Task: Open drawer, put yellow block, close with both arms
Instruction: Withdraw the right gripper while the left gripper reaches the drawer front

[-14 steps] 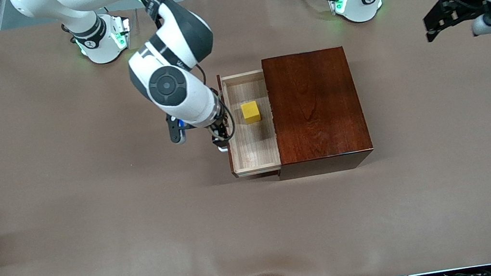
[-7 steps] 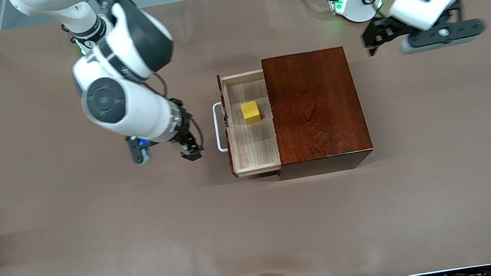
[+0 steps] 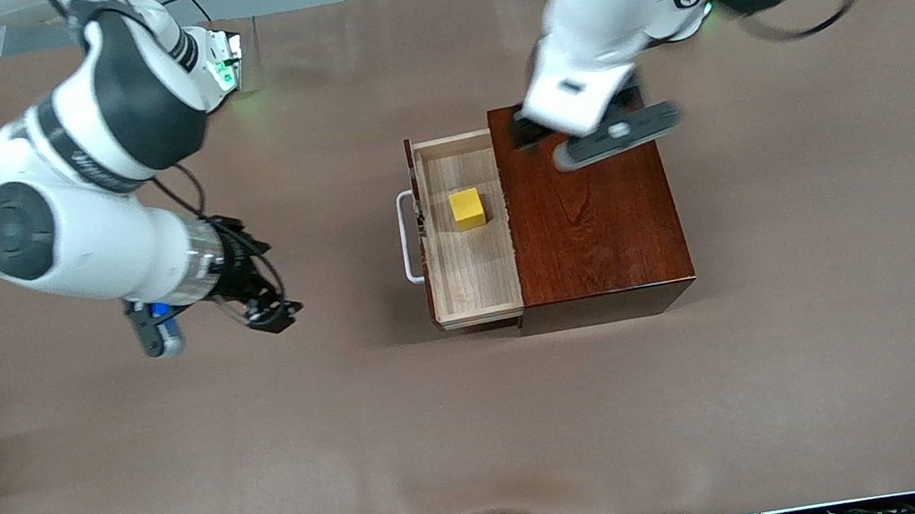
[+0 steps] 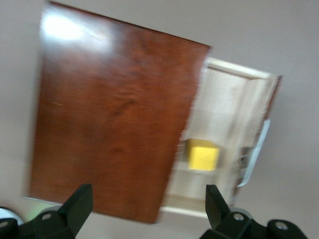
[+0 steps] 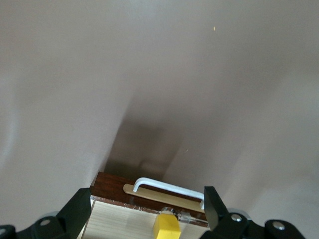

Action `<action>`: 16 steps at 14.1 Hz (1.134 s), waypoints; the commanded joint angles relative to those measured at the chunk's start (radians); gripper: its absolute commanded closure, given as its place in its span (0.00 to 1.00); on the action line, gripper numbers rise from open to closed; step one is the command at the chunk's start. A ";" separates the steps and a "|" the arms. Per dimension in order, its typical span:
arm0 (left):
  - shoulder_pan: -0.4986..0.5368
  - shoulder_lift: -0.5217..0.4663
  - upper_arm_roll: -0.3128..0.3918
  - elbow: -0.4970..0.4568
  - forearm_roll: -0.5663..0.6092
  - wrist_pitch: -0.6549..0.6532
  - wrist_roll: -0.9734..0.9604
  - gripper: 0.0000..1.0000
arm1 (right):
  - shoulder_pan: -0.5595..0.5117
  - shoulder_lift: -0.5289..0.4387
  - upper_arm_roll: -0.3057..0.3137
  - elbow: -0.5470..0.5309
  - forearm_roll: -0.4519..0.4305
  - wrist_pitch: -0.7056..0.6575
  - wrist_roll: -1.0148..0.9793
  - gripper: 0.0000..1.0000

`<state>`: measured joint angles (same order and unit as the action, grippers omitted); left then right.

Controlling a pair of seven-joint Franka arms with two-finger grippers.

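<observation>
The pale, grained wood drawer [image 3: 468, 233] stands pulled out of the glossy mahogany box [image 3: 591, 210] mid-worktop, with the small yellow block [image 3: 467, 208] inside. The left tool [image 4: 144, 211] hangs released over the box; the right tool [image 3: 270, 308] hangs released over bare brown worktop [image 3: 484, 434].

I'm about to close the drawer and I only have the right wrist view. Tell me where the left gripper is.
Observer: The left gripper is over the top of the mahogany box, fingers open.
Operator: Report the block.
Observer: The yellow block sits on the floor of the open drawer, touching none of its walls.
Operator: Place the right gripper for me.
Observer: The right gripper is over the table, clear of the white handle, toward the right arm's end.
</observation>
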<state>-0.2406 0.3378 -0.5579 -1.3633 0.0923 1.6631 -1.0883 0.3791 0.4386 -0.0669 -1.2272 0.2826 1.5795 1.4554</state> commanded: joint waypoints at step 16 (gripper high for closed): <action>-0.816 0.538 0.634 0.231 0.052 0.667 -1.114 0.00 | -0.230 -0.153 0.016 0.003 -0.114 -0.185 -0.795 0.00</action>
<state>-1.0257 0.8309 0.0271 -1.1822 0.1304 2.2909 -2.0985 0.1796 0.3267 -0.0690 -1.2185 0.2011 1.4106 0.7414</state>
